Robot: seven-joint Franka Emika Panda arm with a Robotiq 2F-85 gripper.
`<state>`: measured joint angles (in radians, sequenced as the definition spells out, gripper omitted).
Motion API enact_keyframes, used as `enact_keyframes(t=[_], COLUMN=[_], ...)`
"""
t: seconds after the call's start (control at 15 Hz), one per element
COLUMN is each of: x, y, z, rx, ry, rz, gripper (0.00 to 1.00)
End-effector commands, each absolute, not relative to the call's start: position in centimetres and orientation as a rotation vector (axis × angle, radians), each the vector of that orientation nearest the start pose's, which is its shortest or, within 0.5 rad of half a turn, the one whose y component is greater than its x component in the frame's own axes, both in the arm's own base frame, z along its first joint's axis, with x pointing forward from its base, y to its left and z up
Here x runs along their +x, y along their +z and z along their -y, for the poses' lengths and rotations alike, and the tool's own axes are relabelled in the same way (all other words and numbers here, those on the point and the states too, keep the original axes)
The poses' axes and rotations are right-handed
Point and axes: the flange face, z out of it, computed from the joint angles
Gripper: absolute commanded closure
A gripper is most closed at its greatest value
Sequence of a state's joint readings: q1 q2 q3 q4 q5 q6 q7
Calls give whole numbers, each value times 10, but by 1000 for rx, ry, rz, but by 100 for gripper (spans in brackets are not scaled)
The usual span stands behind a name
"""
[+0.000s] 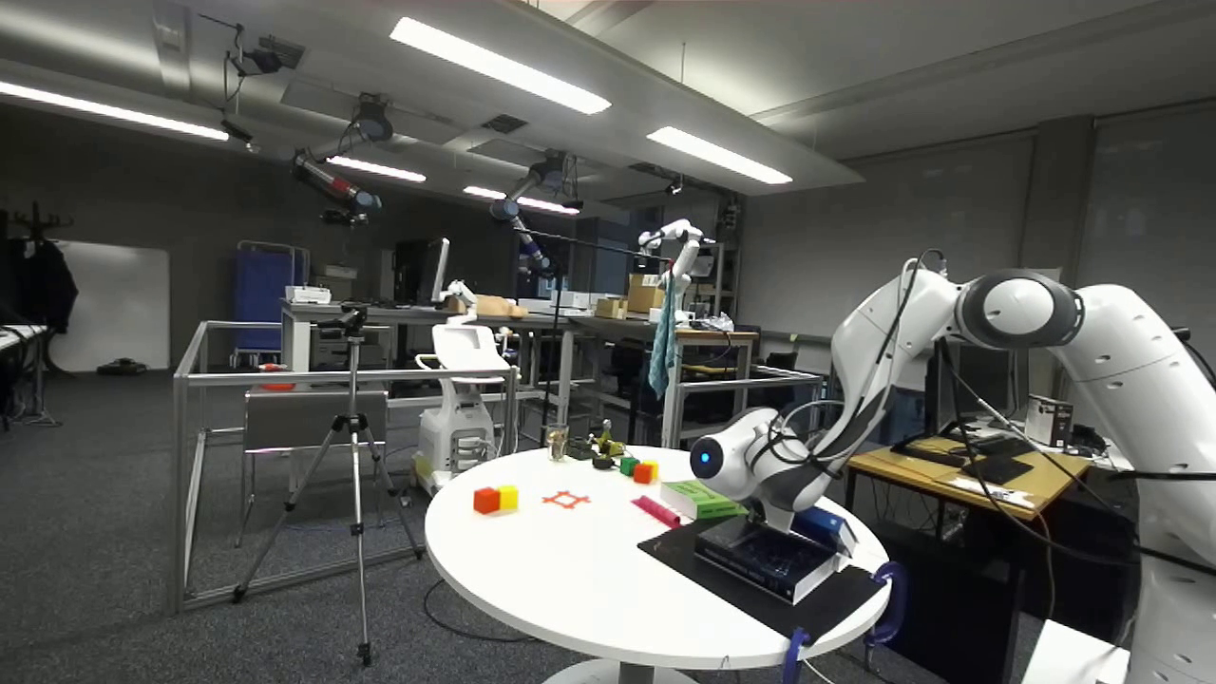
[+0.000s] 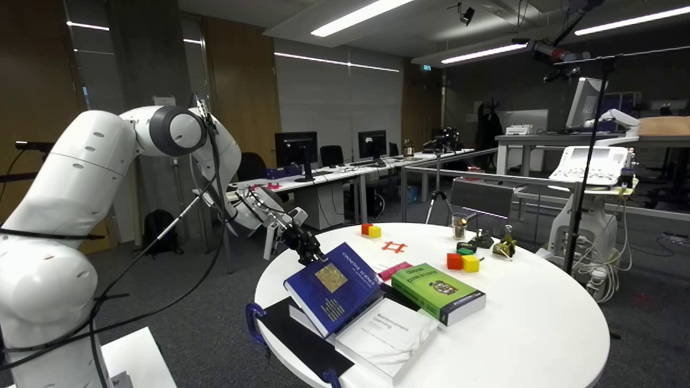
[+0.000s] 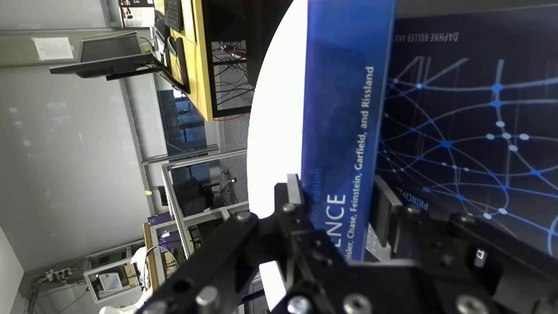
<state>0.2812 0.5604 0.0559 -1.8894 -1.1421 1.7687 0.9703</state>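
Fingers (image 3: 294, 188) clamped across the spine (image 3: 342, 131) of Cognitive Science book (image 2: 332, 291); overhanging weight could pivot it loose.

Robotics lab (ceiling-hung arms (image 1: 342, 187))

Hand (image 2: 315, 260) grips tilted blue book (image 2: 335, 291); green book (image 2: 431, 293) lies nearby.

Blue book (image 2: 331, 291), thick and closed. Gripped at the spine between the fingers (image 3: 294, 189). Tilts over the table (image 2: 528, 302) with spine high and opposite edge low, just above or against the white book (image 2: 385, 331), hard to tell which. Bears "Cognitive Science" in pale capitals on the front cover, with a gold square and short yellow lines.
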Motion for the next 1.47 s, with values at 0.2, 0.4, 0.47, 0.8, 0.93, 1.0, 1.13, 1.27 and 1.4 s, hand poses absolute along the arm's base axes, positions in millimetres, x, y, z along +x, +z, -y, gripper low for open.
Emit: enact_keyframes(t=[0.2, 0.4, 0.47, 0.8, 0.93, 1.0, 1.13, 1.27, 1.4], x=[587, 593, 595, 608, 614, 617, 620, 622, 623], y=[247, 252, 254, 263, 265, 266, 266, 265, 262], z=[-108, -106, -106, -108, -110, -111, -112, -111, -108], rx=[2041, 2052, 2057, 2070, 2074, 2076, 2078, 2081, 2083], ry=[109, 99, 96, 70, 51, 42, 31, 23, 13], rz=[29, 43, 45, 38, 19, 7, -16, -31, -41], gripper=[83, 83, 83, 83, 83, 83, 83, 83, 83])
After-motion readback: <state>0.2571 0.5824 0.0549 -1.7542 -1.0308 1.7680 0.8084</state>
